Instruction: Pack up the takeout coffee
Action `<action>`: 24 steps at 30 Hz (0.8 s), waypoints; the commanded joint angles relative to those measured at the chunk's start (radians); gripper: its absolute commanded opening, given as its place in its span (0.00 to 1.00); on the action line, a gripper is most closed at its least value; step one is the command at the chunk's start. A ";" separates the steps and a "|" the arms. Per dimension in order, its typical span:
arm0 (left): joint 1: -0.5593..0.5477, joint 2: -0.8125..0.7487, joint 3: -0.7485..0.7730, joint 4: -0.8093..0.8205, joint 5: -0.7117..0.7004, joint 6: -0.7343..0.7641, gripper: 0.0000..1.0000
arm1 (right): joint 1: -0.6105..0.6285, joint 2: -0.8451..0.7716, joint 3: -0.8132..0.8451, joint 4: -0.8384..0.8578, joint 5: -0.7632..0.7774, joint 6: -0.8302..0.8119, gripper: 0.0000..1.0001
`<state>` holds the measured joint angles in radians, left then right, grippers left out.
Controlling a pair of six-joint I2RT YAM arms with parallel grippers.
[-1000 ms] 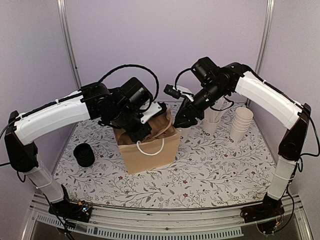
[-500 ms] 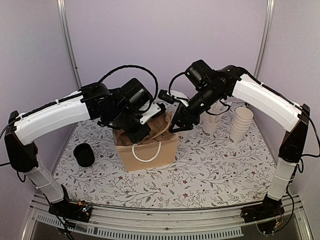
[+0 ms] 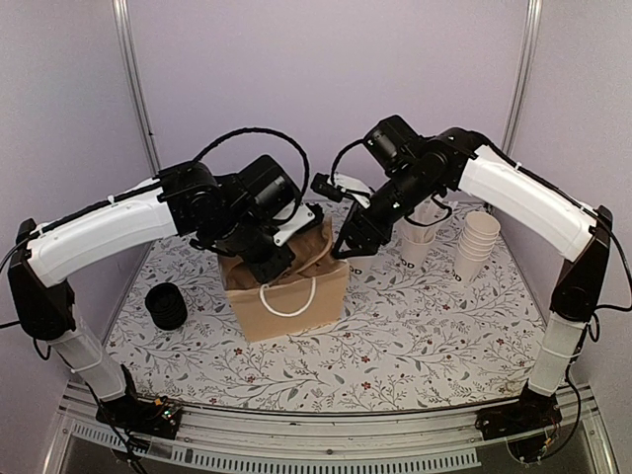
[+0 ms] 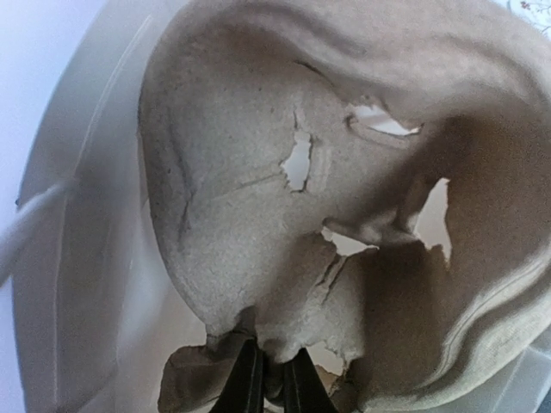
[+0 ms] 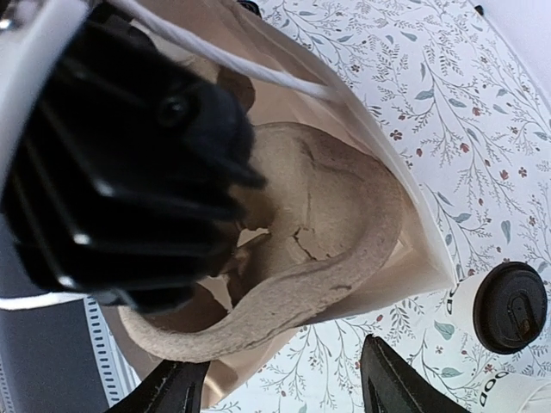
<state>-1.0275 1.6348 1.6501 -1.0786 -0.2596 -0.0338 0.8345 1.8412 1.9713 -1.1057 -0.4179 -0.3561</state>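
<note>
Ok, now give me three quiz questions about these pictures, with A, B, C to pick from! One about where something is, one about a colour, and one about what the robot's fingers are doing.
1. Where is the coffee cup with the black lid?
A) inside the brown bag
B) on the floor
C) on the table beside the bag

2. What colour is the bag's handle?
A) white
B) red
C) black

3. What are the left fingers doing?
A) spread wide open
B) pinching the cardboard tray
C) holding a straw

Answers:
1 C: the right wrist view shows it standing outside the bag.
2 A: it is a white cord.
3 B: the left wrist view shows them closed on the tray's edge.
</note>
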 commanded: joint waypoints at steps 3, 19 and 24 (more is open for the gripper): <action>-0.011 0.018 0.030 -0.040 -0.037 -0.016 0.08 | -0.011 -0.009 -0.025 0.030 0.142 0.022 0.64; -0.008 0.066 -0.030 -0.072 -0.023 -0.036 0.07 | -0.075 -0.043 0.009 0.023 0.089 0.016 0.63; -0.008 0.105 -0.052 -0.083 -0.055 -0.033 0.05 | -0.075 -0.054 0.003 0.021 0.089 0.008 0.63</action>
<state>-1.0275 1.7008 1.6314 -1.1255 -0.2825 -0.0608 0.7582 1.8191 1.9568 -1.0748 -0.3088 -0.3367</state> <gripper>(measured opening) 0.066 0.629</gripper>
